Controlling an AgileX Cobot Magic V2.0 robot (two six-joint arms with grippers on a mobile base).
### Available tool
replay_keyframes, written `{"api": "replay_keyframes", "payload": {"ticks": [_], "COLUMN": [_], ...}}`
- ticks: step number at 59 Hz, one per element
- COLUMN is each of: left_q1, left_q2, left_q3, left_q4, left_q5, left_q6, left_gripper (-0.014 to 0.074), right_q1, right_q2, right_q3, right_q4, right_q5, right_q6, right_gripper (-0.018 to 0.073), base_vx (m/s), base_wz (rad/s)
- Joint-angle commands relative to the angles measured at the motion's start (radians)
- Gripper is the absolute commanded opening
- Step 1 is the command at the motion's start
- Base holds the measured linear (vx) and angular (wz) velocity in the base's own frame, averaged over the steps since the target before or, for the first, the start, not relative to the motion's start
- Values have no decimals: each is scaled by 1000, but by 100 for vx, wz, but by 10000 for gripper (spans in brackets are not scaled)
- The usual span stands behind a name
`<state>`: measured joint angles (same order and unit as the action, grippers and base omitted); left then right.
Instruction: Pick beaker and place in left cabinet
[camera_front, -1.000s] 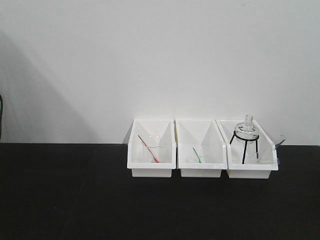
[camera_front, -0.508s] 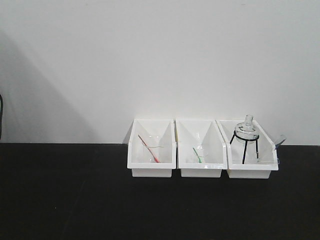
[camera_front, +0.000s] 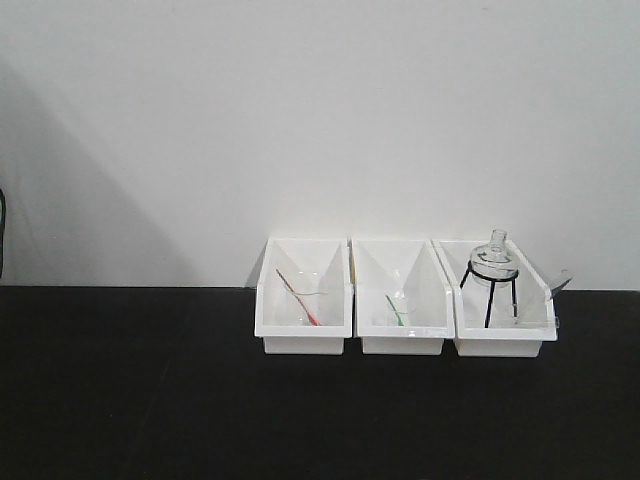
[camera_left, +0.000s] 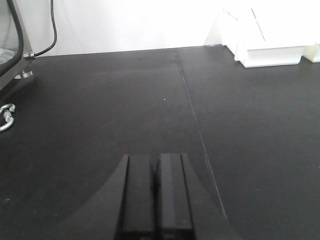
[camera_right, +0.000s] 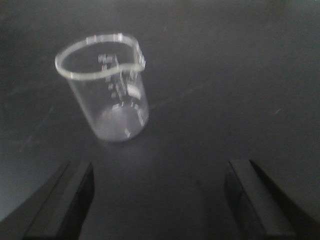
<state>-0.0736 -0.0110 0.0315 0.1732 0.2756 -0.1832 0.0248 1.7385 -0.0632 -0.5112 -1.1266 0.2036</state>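
The beaker (camera_right: 107, 90), a small clear glass cylinder with a pour lip and white printed marks, stands upright on the black tabletop in the right wrist view. My right gripper (camera_right: 159, 169) is open and empty, with its jaws wide apart. The beaker is ahead of it and a little to the left, apart from both fingers. My left gripper (camera_left: 155, 158) is shut and empty, low over the black tabletop. The left cabinet is the left one of the three white bins. Neither gripper shows in the front view.
Three white plastic bins (camera_front: 302, 325) stand in a row against the white wall. The right one holds a round flask on a black tripod (camera_front: 492, 275). The left bin also shows in the left wrist view (camera_left: 272, 50). A grey metal frame with a black cable (camera_left: 20, 47) is at that view's left edge.
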Motion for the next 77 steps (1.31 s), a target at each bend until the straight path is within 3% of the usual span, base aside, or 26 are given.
{"api": "replay_keyframes", "payload": {"ticks": [1, 18, 31, 66, 77], "left_q1": [0, 0, 0, 0, 0], "left_q2": [-16, -16, -16, -16, -16], "left_q3": [-16, -16, -16, -16, -16], "left_q4": [1, 1, 1, 1, 1], "left_q5": [-77, -77, -77, -77, -77], "left_q6": [-4, -4, -4, -4, -4], "left_gripper": [4, 4, 4, 4, 4], "right_q1": [-4, -4, -4, -2, 60], "right_q2": [30, 109, 167, 252, 282], "right_q3": [-55, -193, -306, -479, -524], "right_q4": [-75, -179, -315, -404, -402], "right_q5": [-218, -218, -218, -218, -218], "right_q6": [1, 3, 44, 123, 123], "right_gripper": [615, 607, 599, 593, 593], "base_vx": [0, 0, 0, 0, 0], "base_wz": [0, 0, 0, 0, 0]}}
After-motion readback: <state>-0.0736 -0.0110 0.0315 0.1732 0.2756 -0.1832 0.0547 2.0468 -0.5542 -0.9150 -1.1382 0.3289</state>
